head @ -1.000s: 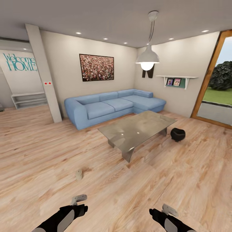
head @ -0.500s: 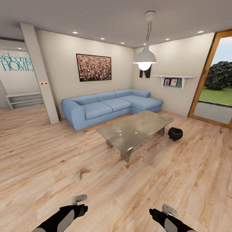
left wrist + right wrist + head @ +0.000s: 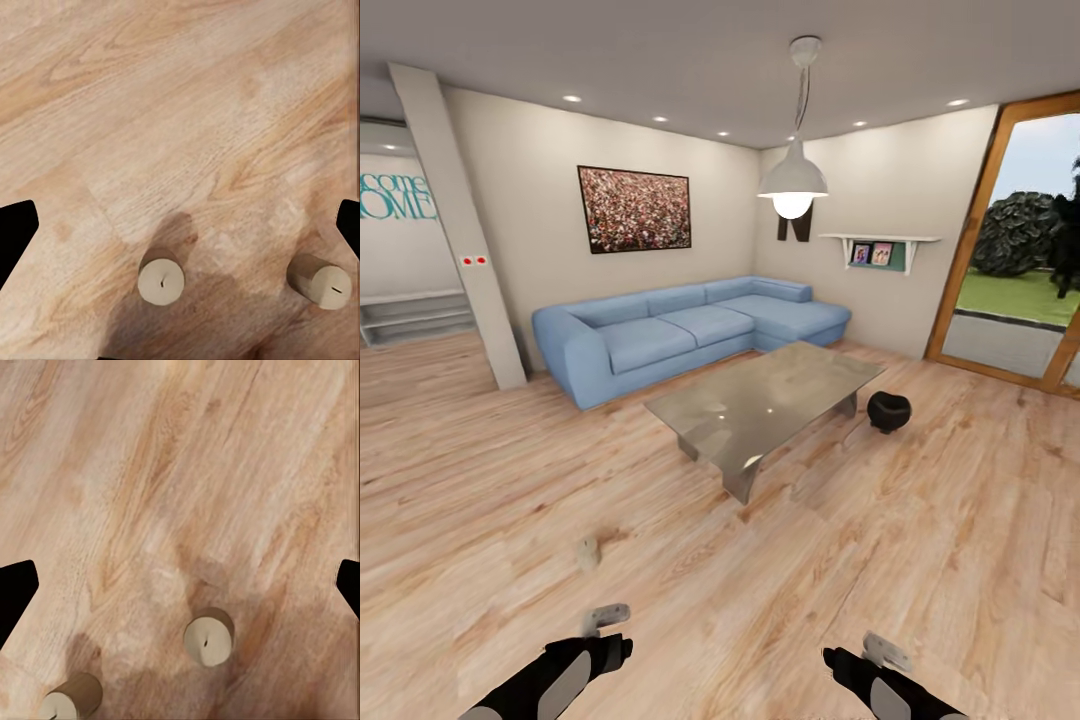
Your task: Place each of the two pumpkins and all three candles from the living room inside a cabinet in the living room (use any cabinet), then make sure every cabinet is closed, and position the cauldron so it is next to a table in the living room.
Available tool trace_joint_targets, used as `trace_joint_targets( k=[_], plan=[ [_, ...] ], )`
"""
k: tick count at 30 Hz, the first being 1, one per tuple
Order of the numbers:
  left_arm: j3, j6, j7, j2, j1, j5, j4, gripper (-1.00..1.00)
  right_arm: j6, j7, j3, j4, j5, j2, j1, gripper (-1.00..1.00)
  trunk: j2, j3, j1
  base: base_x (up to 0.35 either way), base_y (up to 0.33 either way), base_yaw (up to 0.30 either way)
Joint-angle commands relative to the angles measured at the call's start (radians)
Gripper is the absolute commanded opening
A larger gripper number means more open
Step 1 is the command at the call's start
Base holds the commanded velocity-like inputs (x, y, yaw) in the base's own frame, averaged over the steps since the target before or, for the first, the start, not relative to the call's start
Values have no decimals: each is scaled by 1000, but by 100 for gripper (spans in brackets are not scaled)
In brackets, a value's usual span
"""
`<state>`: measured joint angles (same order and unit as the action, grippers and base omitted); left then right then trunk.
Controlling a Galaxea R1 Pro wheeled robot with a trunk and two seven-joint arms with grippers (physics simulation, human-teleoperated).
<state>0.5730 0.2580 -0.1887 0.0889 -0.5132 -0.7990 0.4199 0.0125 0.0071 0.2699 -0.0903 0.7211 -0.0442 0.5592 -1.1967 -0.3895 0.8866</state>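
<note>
Tan candles stand on the plank floor: one (image 3: 161,281) beside another (image 3: 321,281) under the left gripper (image 3: 180,225), whose fingers are spread and empty. Right gripper (image 3: 180,585) likewise released. Step in hand: candle collection. Next move requires descending over a candle.

My wrist cameras are showing matt, grained wood planks on the floor (image 3: 187,112). The candles (image 3: 161,281) are looking waxy and dull (pale tan). The table (image 3: 760,400) top is gleaming like glass; the sofa (image 3: 680,330) is looking like cloth.
</note>
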Motion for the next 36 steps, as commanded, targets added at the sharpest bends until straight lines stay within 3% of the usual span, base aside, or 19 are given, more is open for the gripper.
trace_joint_targets(
  k=[1, 9, 20, 36],
  plan=[
    [8, 3, -9, 2, -1, -11, 4, 100, 1, 1, 8, 0, 9, 0, 1, 100, -1, -1, 0, 0, 55, -251],
    [8, 3, -9, 2, -1, -11, 4, 100, 1, 1, 8, 0, 9, 0, 1, 100, -1, -1, 0, 0, 54, -233],
    [8, 3, -9, 2, -1, -11, 4, 100, 1, 1, 8, 0, 9, 0, 1, 100, -1, -1, 0, -53, 16, -21],
    [6, 3, -9, 2, 0, -12, 4, 100, 1, 1, 8, 0, 9, 0, 1, 100, -1, -1, 0, 8, 1, 218]
  ],
)
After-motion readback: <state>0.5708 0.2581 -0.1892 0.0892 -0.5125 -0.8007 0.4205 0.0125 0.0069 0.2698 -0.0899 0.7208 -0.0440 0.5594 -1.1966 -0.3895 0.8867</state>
